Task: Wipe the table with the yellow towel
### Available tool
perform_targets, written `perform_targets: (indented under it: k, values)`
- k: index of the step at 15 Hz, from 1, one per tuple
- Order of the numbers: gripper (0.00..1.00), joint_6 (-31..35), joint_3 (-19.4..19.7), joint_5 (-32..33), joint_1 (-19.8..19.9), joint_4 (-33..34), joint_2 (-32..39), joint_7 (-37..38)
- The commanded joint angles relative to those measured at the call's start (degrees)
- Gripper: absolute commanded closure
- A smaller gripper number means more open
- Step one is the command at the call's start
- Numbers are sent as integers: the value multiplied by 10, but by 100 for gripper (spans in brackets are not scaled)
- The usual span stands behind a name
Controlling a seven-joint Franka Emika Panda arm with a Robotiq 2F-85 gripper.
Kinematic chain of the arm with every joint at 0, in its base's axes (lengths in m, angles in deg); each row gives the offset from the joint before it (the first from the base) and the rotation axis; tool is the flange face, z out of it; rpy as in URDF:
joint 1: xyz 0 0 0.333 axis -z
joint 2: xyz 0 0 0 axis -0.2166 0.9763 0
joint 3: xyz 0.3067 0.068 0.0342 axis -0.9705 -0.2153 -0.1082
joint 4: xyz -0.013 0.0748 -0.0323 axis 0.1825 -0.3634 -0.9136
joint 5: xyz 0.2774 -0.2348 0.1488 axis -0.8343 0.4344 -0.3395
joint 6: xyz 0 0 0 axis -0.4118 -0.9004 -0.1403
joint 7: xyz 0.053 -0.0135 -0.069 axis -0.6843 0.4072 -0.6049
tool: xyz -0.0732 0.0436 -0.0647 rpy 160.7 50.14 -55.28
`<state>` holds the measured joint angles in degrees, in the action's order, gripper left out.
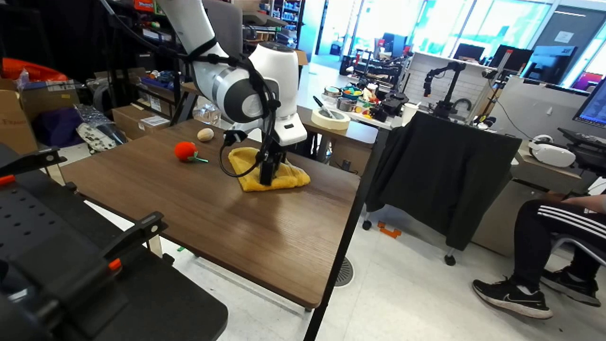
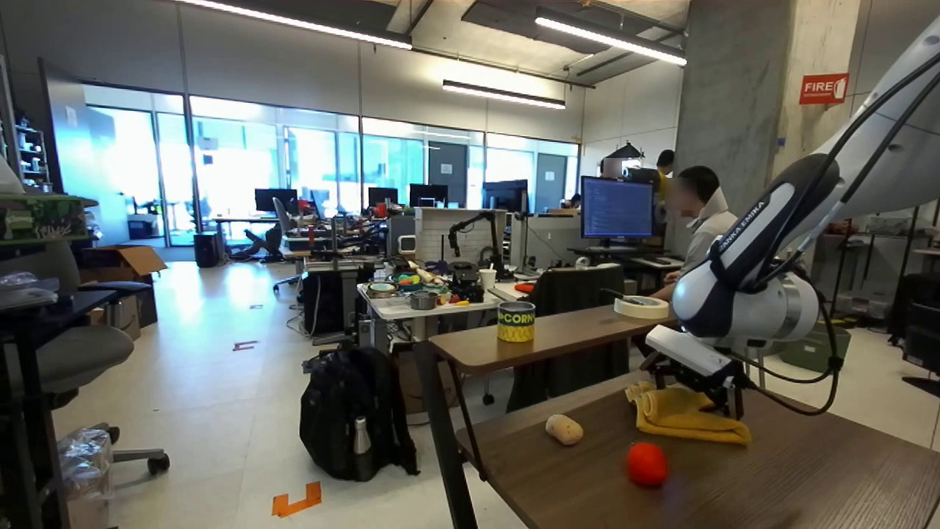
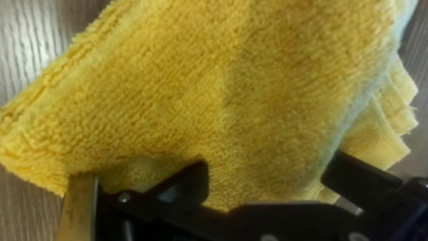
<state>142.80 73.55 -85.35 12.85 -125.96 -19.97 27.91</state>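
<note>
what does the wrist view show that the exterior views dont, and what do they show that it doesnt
Only the wrist view: a close-up of the towel, with its looped pile and pale edge plain to see.

Only the exterior views: the tomato, the potato, the tape and the arm.

Shared: the towel on the table, with the gripper at it.

My arm point(image 2: 745, 229) reads "ANKA EMIKA", first letters unclear. Red sign point(image 2: 824, 88) on pillar point(image 2: 734, 95): "FIRE", second line too small for me. Can point(image 2: 516, 323): "CORN". Nike swoosh on shoe point(image 1: 511, 297).
</note>
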Motion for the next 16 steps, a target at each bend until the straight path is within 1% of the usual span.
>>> perform_targets:
  k: [1,2,3,4,5,8,10,12,16]
  values:
    - [0,-16,32,-18,40,57,41,33]
    - [0,-23,38,-21,52,60,42,43]
    - [0,-57,40,-21,68,60,39,46]
    - [0,-108,33,-11,85,57,32,28]
    - [0,-131,14,-10,105,54,26,-1]
    - [0,-187,-13,-18,127,34,13,-53]
    - [0,-215,-27,-22,124,22,3,-77]
    - [0,-247,-33,-22,110,10,-10,-87]
    - [0,-335,-40,-12,64,-45,-68,-81]
